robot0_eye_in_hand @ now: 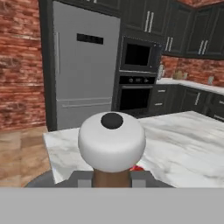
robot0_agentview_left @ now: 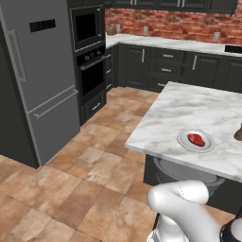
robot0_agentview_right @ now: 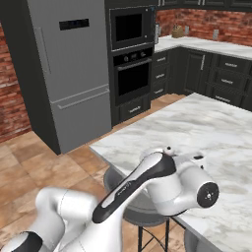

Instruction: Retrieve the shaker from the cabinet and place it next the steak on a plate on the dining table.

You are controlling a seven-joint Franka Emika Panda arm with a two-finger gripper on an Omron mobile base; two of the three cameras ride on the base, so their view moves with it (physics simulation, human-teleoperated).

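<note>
My gripper [robot0_eye_in_hand: 112, 180] is shut on the shaker [robot0_eye_in_hand: 112, 144], whose white rounded top with a dark hole faces the hand camera, the brown body below it. A red sliver of the steak [robot0_eye_in_hand: 138, 168] peeks out just right of the shaker. In the left base view the steak [robot0_agentview_left: 196, 139] lies on the round light plate [robot0_agentview_left: 183, 140] near the front edge of the marble dining table [robot0_agentview_left: 189, 106]. A brown shape at that view's right edge, right of the plate, looks like the shaker [robot0_agentview_left: 239, 133]. Dark wall cabinet doors [robot0_eye_in_hand: 151, 19] with silver handles are closed.
My arm [robot0_agentview_right: 147, 187] rises over the dining table's near edge [robot0_agentview_right: 206, 133] and hides the plate there. A grey fridge [robot0_agentview_left: 38, 71] and stacked black ovens [robot0_agentview_left: 90, 52] stand on the left. A stool [robot0_agentview_left: 184, 172] sits under the table edge; tiled floor lies open to the left.
</note>
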